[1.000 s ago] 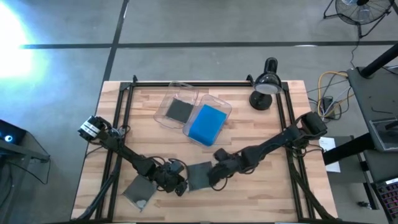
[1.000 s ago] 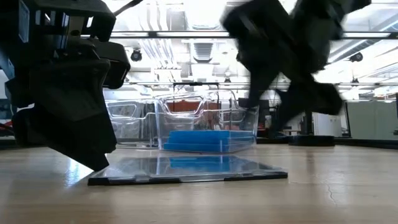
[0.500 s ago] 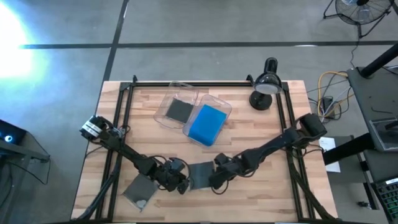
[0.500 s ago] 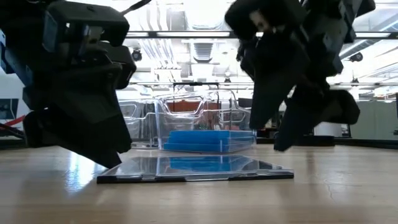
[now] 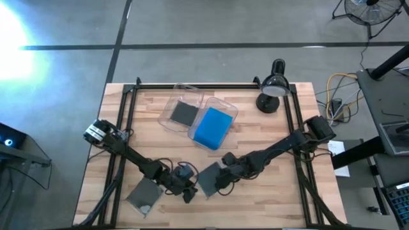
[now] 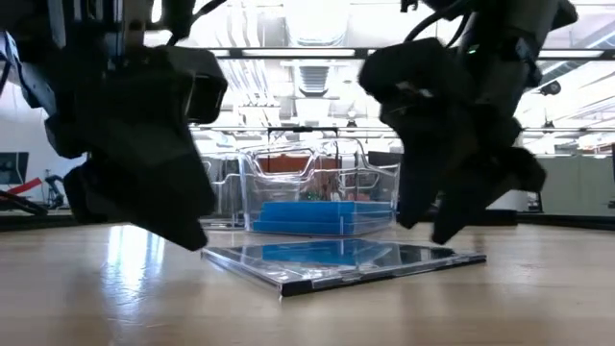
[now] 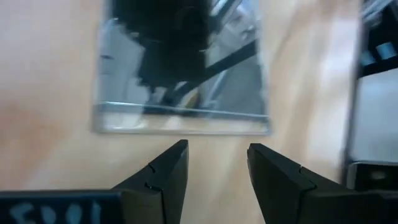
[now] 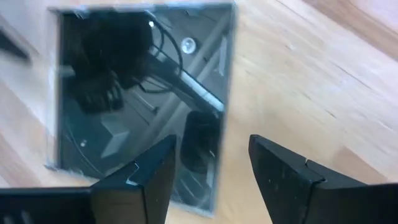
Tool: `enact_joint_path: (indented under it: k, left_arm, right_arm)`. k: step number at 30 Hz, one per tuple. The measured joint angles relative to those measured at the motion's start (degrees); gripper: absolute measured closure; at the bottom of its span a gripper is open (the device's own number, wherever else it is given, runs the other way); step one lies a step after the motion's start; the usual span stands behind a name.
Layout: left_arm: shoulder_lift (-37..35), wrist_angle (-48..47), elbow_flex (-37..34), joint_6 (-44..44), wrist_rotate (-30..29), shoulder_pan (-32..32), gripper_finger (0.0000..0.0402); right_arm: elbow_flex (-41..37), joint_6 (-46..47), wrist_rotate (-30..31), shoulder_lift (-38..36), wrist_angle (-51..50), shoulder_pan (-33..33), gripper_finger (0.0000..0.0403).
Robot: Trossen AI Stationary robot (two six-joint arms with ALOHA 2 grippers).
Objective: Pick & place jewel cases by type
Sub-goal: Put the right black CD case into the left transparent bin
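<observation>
Dark grey and glossy, the jewel case (image 5: 209, 179) lies flat on the wooden table (image 5: 268, 191) near its front edge, between the two claws and turned at an angle to the table's sides. The left claw (image 5: 189, 189) sits just beside its left edge, released, its fingers (image 7: 165, 177) spread short of the case's rim and not touching it. The right claw (image 5: 221, 181) hovers at the case's right edge, also released, with its fingers (image 8: 283, 177) parted over the corner. Another dark case (image 5: 144, 195) rests near the table's front left corner. Farther back stand two clear bins side by side, one holding a dark case (image 5: 185, 113), the other a stack of blue cases (image 5: 213, 127).
</observation>
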Motion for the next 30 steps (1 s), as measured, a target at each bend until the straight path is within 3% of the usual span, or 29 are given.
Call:
enact_joint_path:
  k: [4, 8, 10, 20, 30]
  left_arm:
    - [-3.58, -8.84, 0.0, 1.89, -3.46, 0.09, 0.0255]
    - [-6.12, -15.04, -0.01, 2.22, -16.9, 0.38, 0.0255]
    - [-6.14, -15.08, -0.02, 2.53, -19.57, 1.33, 0.0255]
    - [-0.18, -7.52, -0.09, 4.76, -7.9, 6.21, 0.0255]
    - [1.26, -3.79, 0.02, 3.11, -2.82, 4.66, 0.0255]
  right_arm:
    - [0.01, -0.18, -0.62, -1.04, -3.16, 1.26, 0.0207]
    - [0.03, 0.47, -3.86, -1.6, -3.07, 2.84, 0.0207]
    - [0.01, 1.44, -6.44, -1.58, -2.56, 3.54, 0.0207]
    - [-0.16, 9.76, -8.29, -1.18, 0.64, 4.84, 0.0207]
    - [-2.8, 14.08, -8.27, -1.14, 6.31, 4.75, 0.0206]
